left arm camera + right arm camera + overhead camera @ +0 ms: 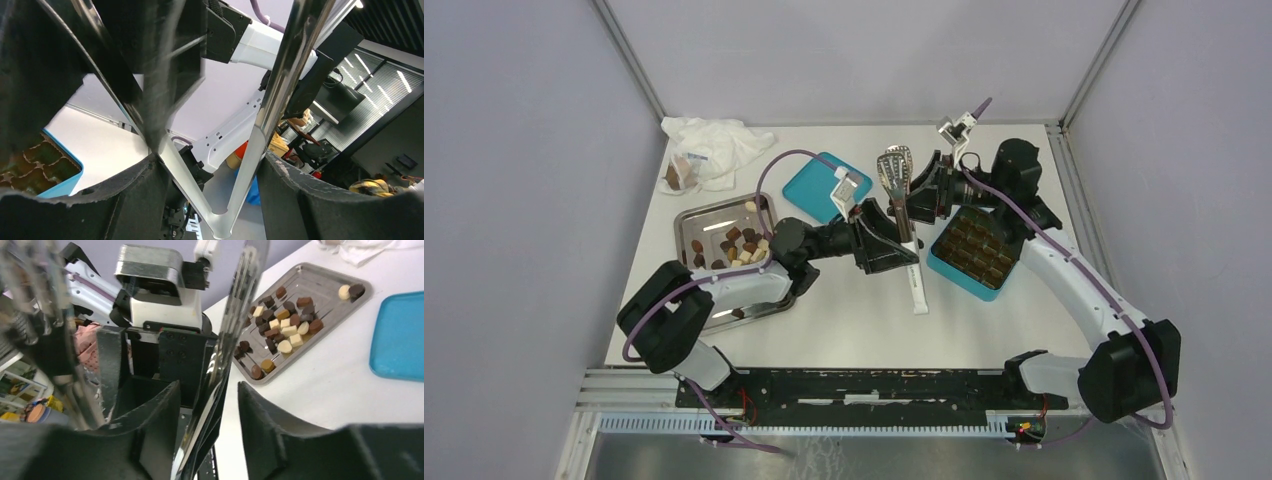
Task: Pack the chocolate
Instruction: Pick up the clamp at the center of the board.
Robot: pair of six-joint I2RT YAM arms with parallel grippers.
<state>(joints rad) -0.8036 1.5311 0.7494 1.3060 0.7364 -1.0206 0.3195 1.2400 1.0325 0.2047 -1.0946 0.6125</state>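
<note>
The chocolate (739, 245) is a heap of small dark, light brown and cream pieces on a steel tray (696, 225) at the left; it also shows in the right wrist view (280, 327). Steel tongs (896, 175) stand between the two arms. My left gripper (892, 250) is open around the tongs near their hinge. My right gripper (922, 195) is open around the tongs' upper part; the tongs (235, 325) lie against one finger with a gap to the other (209, 387).
A teal box with brown grid dividers (974, 250) sits right of centre, under the right arm; its corner shows in the left wrist view (60, 182). Its teal lid (819, 185) lies behind the left gripper. A white crumpled bag (709, 145) lies at the back left.
</note>
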